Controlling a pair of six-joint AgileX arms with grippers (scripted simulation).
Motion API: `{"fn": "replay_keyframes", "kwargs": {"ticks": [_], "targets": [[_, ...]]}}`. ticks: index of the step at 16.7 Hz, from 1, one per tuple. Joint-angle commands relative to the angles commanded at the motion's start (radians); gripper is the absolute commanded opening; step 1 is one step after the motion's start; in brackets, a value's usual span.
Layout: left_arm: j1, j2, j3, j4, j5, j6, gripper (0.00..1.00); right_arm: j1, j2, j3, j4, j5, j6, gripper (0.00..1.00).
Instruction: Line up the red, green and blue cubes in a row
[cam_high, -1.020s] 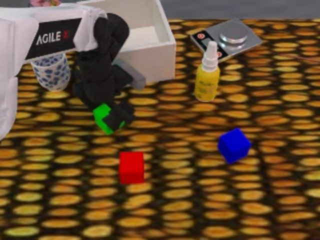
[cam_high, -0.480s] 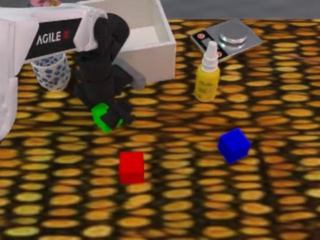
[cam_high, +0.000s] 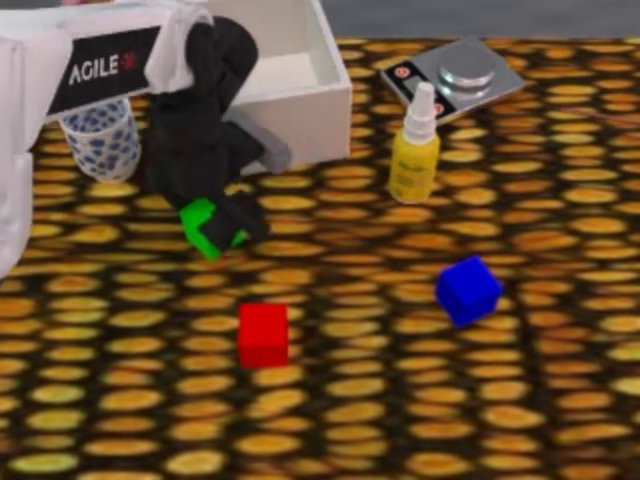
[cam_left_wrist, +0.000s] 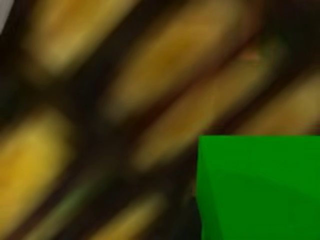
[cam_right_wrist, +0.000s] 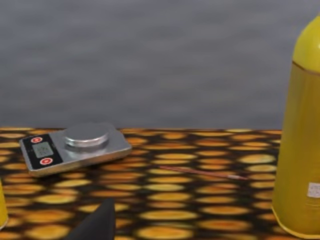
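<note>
From above, on the table's left side, the left gripper (cam_high: 218, 226) is clamped on the green cube (cam_high: 203, 226), which has crept a little further left and away from the red cube (cam_high: 263, 335) over the last second; judging by that, the cube is being carried rather than set down, so the row is not yet begun. One red, one green and one blue cube (cam_high: 468, 290) show, well apart. Close in, the left wrist view shows only the green cube's corner over the table (cam_left_wrist: 75, 100). Over in the right wrist view, a scale (cam_right_wrist: 75, 146) and a yellow bottle (cam_right_wrist: 300, 135) appear; the right gripper's state cannot be told.
</note>
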Motion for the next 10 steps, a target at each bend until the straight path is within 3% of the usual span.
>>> {"fn": "replay_keyframes", "kwargs": {"ticks": [5,10], "targets": [[0.011,-0.046,0.123,-0.175,-0.001,0.0,0.0,0.0,0.0,0.0,0.0,0.0,0.0,1.0],[0.007,-0.052,0.139,-0.194,-0.001,0.002,0.0,0.0,0.0,0.0,0.0,0.0,0.0,1.0]]}}
